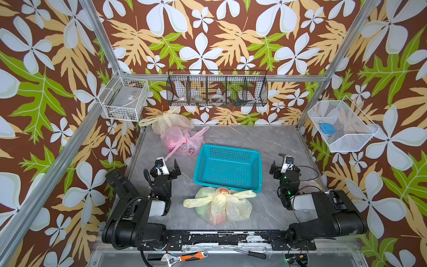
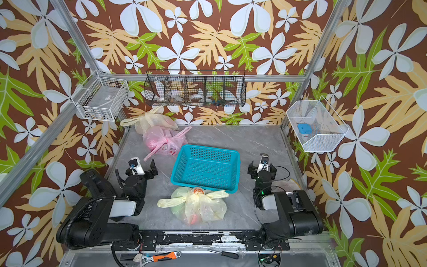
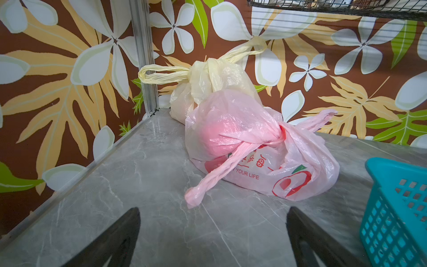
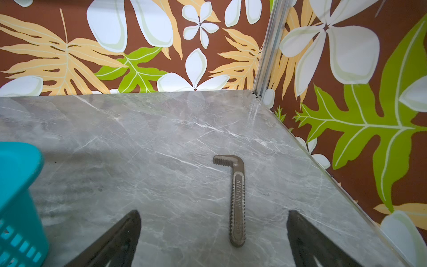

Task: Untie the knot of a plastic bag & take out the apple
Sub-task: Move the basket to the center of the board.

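You have the tied bag (image 1: 221, 205) at the near middle of the table (image 1: 272, 143), touching the basket (image 1: 227, 167) just behind it. The left gripper (image 1: 166, 166) sits left of the basket, the right gripper (image 1: 283, 165) right of it. In the far left corner a second bag (image 1: 182, 141) lies before a third bag (image 1: 166, 120). A hooked metal bar (image 4: 236, 198) lies on the table ahead of the right gripper.

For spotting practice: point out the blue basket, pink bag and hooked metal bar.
blue basket (image 1: 231, 149): in a top view, far rim.
pink bag (image 3: 278, 138): left wrist view, knot.
hooked metal bar (image 4: 238, 201): right wrist view, shaft.
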